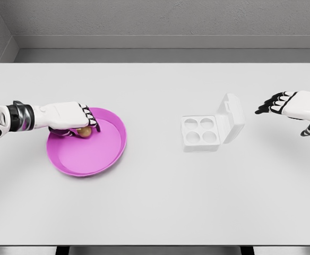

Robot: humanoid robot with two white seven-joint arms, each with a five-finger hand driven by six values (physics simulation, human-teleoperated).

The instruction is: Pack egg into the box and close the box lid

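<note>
The step in hand is the pickup: the left hand [72,118] reaches into the pink bowl [110,154] and its fingers [90,118] curl down over the brown egg [84,131], which shows just under them, near the bowl's middle, toward its far side. The fingers appear still open around the egg from above, though whether it is lifted clear of the bowl cannot be told. The box [200,133] lies well off to the right of those fingers on the white surface [155,207], its four cups empty and its lid [232,118] standing open on the far-right side. The right hand [285,103] hovers just beyond the lid, fingers spread and holding nothing. Next, by my judgement, the grip must close enough to raise the egg over the bowl's rim without squeezing or rolling it, then carry it rightward to a cup. The right hand looks placed to fold the lid afterwards.
</note>
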